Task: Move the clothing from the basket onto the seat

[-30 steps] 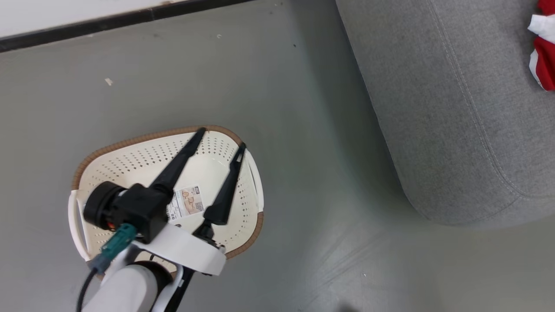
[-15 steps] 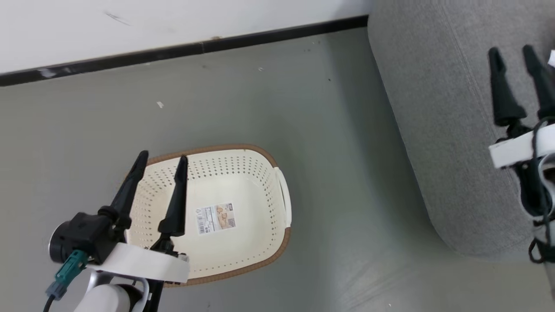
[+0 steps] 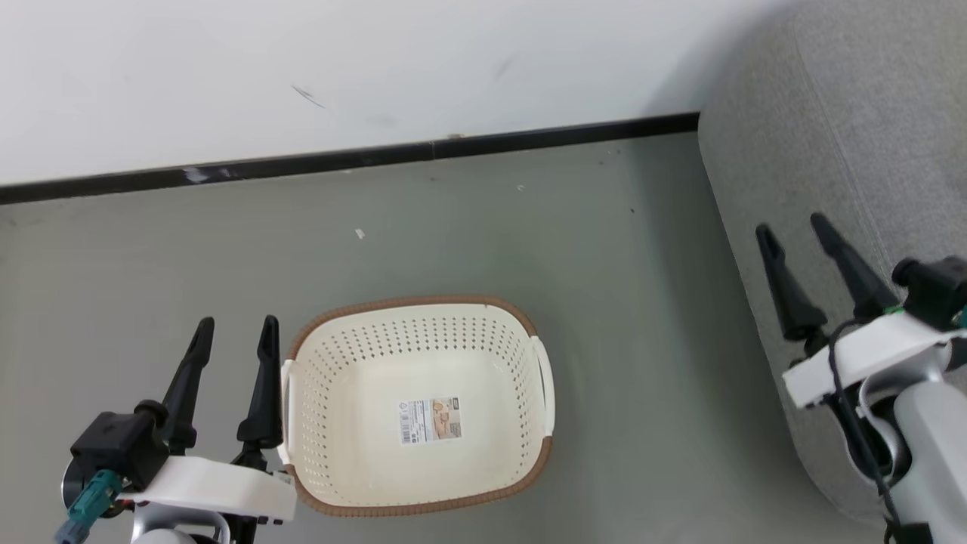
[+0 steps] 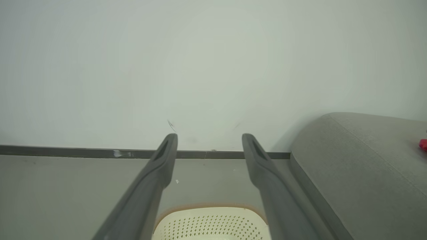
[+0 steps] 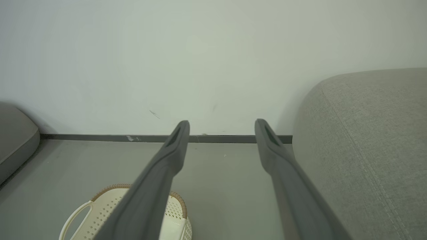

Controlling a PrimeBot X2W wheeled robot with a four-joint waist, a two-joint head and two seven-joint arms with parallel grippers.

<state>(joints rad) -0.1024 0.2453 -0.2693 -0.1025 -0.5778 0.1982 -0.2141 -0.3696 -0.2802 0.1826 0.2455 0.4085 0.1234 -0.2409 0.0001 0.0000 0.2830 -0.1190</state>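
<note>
Here the left pincer (image 3: 237,325) gapes beside the basket (image 3: 412,301) rim

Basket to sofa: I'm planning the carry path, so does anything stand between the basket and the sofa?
Nothing visible does: only bare grey floor lies between the basket and the sofa. The right gripper hangs open by the sofa's edge, the left gripper open beside the basket.
</note>
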